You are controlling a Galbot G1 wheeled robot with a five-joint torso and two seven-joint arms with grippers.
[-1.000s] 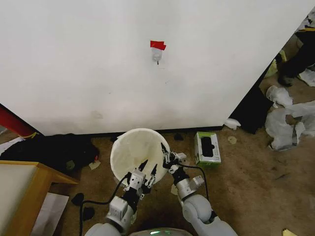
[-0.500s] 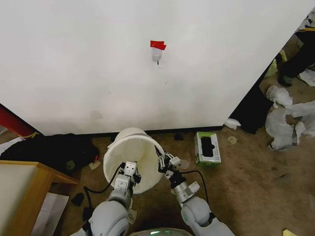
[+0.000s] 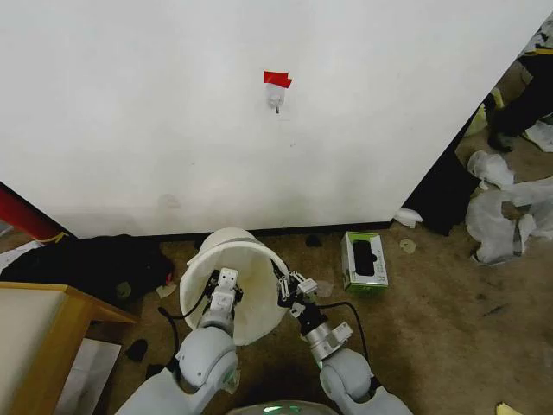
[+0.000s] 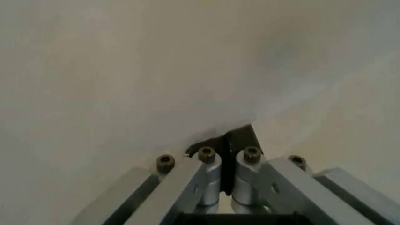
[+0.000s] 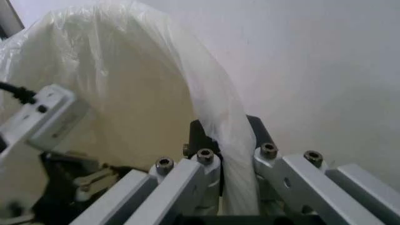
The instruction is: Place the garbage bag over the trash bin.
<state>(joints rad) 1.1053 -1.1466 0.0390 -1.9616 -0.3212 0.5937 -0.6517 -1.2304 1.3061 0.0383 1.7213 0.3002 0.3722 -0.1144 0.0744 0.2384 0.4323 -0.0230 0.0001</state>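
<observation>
The cream-white trash bin [image 3: 251, 307] is tipped on the floor by the wall, its narrow base [image 3: 226, 235] pointing toward the wall. The thin translucent garbage bag [image 5: 209, 89] is draped over its rim. My right gripper [image 3: 289, 289] is at the bin's right edge. Seen from the right wrist, it [image 5: 226, 129] is shut across the rim with the film between its fingers. My left gripper [image 3: 226, 279] is inside the bin's mouth, against the lined inner wall. The left wrist camera has its fingers [image 4: 228, 138] shut together, their tips buried in a crease of white film.
A green and white box [image 3: 364, 259] lies on the floor right of the bin. A wooden table [image 3: 52, 324] stands at the left, with dark cloth [image 3: 95, 259] behind it. Heaps of white sheeting [image 3: 505, 212] sit at the far right. The white wall stands close behind the bin.
The bin stood upright with its mouth up; now it is tipped. Both grippers have moved forward with it, and the left one has moved down inside the bin.
</observation>
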